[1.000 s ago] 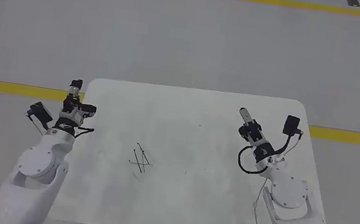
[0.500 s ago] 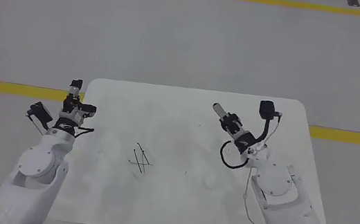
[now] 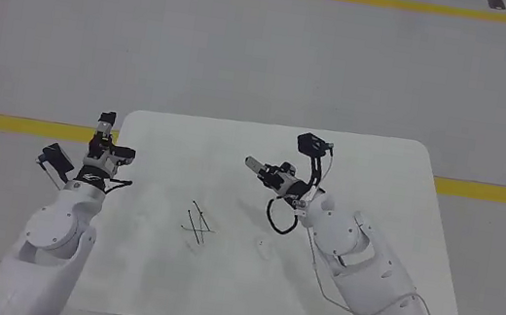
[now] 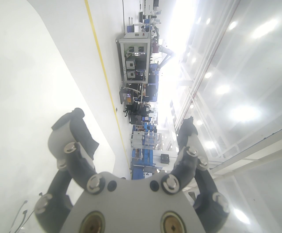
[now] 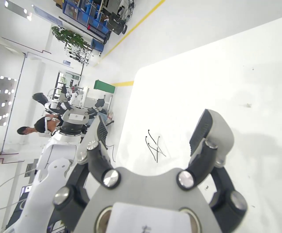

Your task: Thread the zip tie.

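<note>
1. The zip ties are found crossed on the table, between the arms.
2. The left gripper and right gripper are held spread, empty.
3. Light, springy strips (probably slippery) are best pinched mid-strap.

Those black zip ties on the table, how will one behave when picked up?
The zip ties look wire-thin, so probably light and floppy. They lie flat and crossed on the table, so one may drag the others.

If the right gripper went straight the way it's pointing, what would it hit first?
The open right gripper frames the thin black zip ties on the white table; but it would pass over those, what it hits first is unclear.
</note>
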